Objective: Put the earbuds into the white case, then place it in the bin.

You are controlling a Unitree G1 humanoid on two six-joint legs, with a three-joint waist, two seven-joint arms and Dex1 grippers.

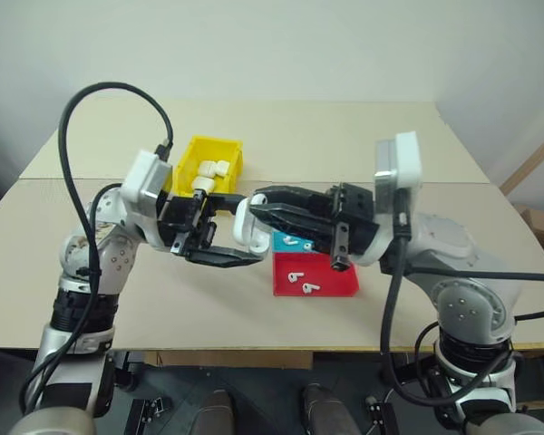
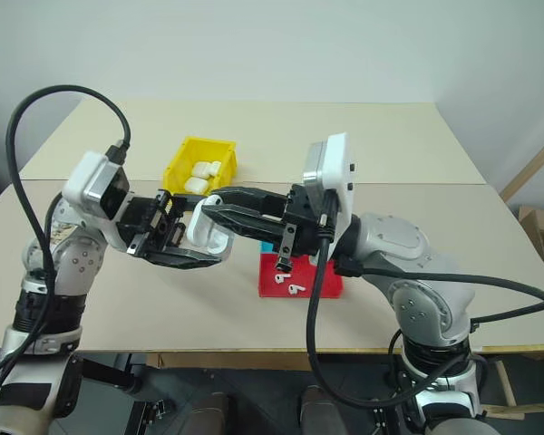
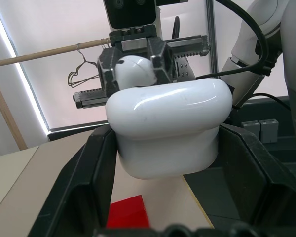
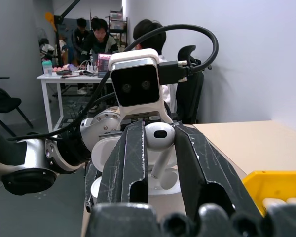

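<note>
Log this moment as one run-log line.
left gripper: shut on white case, lid open | right gripper: shut on earbud, stem over case | tray: earbuds left | bin: holds cases

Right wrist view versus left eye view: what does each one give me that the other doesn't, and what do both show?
The right wrist view has the earbud pinched between the right gripper fingers, stem toward the open white case, and people at a desk behind. The left eye view has the red tray with two loose earbuds, the blue tray, and cases lying in the bin. Both show the left gripper holding the case, and the yellow bin.
</note>
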